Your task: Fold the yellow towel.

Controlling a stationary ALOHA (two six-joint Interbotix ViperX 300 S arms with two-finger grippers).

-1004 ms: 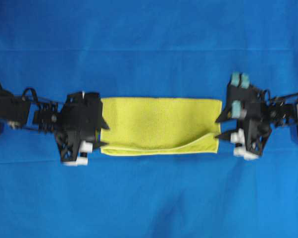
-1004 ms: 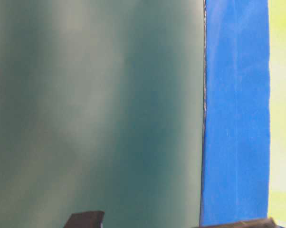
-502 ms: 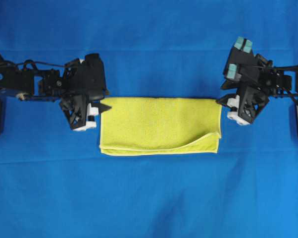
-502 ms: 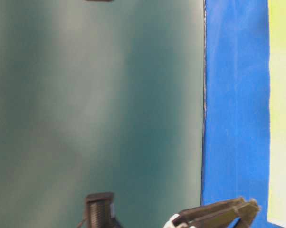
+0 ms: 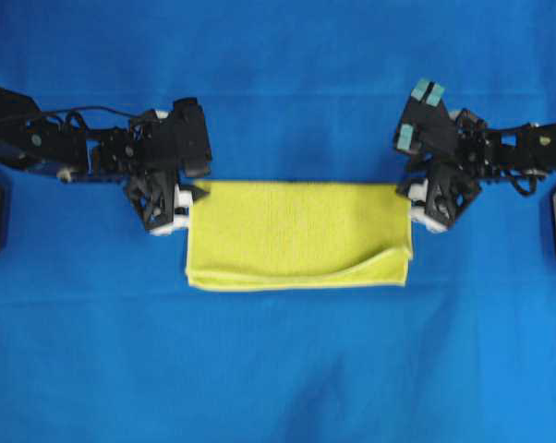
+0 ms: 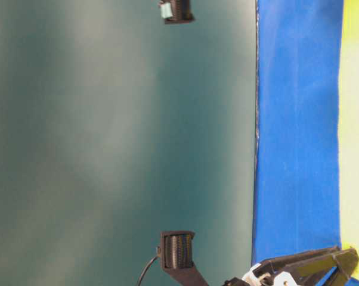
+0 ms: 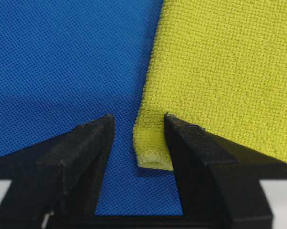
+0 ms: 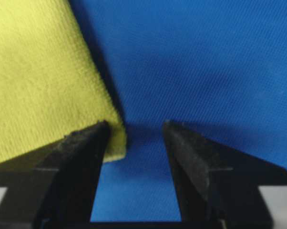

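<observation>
The yellow towel (image 5: 296, 231) lies folded in half as a wide rectangle on the blue cloth, with its near right corner layers slightly apart. My left gripper (image 5: 197, 194) is open at the towel's far left corner. In the left wrist view that corner (image 7: 150, 152) lies between the jaws of the gripper (image 7: 136, 121), close to the right finger. My right gripper (image 5: 405, 191) is open at the far right corner. In the right wrist view the towel (image 8: 38, 81) has its corner just inside the left finger of the gripper (image 8: 134, 126). Both hold nothing.
The blue cloth backdrop (image 5: 278, 369) covers the whole table. The table-level view shows a dull green wall (image 6: 108, 143), the blue cloth's edge (image 6: 296, 119) and a strip of the towel (image 6: 357, 119). Both arms reach in from the sides.
Both grippers have moved from the middle of the towel's short sides toward its far edge and now sit at the two far corners. The towel has not moved.
</observation>
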